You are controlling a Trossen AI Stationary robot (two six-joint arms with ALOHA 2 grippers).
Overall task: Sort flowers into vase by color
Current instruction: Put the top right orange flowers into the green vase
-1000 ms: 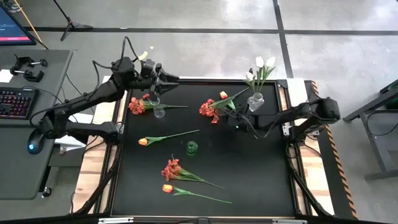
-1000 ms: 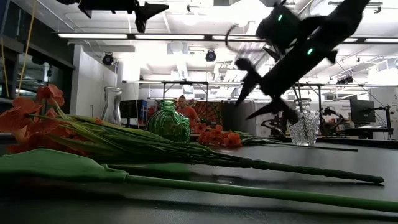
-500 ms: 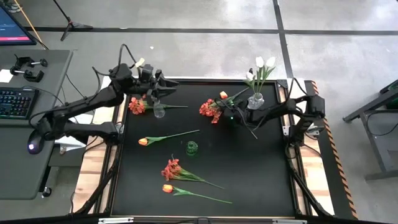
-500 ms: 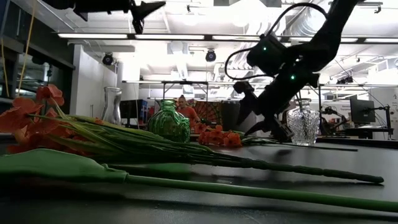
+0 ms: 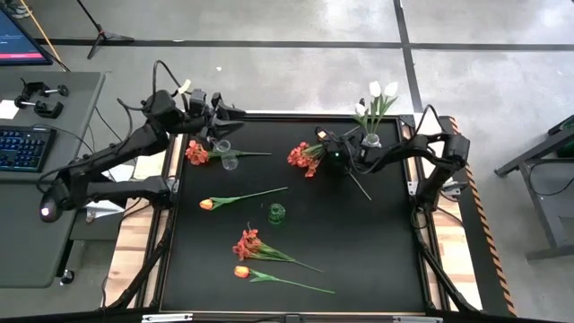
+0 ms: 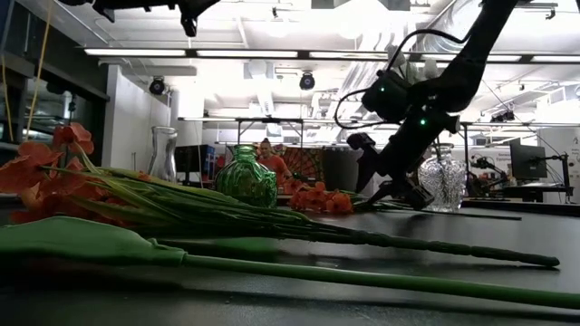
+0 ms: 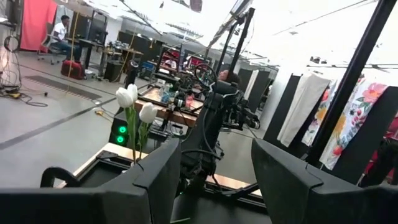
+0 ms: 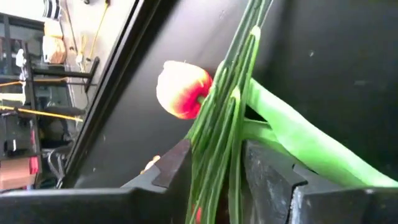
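Reaching low across the black table [image 5: 377,251], the right arm stretches from the table's right edge toward the rear centre, its right gripper [image 5: 330,154] down at a bundle of green stems [image 8: 225,130] that runs between its parted fingers [image 8: 268,177]; whether they are pressing the stems cannot be told. An orange tulip [image 8: 181,89] and a red-orange cluster [image 5: 300,159] lie at that spot.

The left arm is raised over the rear left corner, its left gripper [image 5: 226,116] held with fingers [image 7: 163,171] apart above a small clear vase [image 5: 230,161] beside another red-orange bunch [image 5: 196,152].

White tulips [image 5: 381,91] stand in a clear vase [image 5: 369,141] at the rear right. A small green vase [image 5: 276,213] sits mid-table, with an orange tulip on a long stem [image 5: 207,205] to its left; a third red-orange cluster [image 5: 247,244] and another orange tulip [image 5: 241,272] lie near the front.

Only the low view shows the cut-glass pattern of the clear vase [image 6: 441,186]. No writing is legible.
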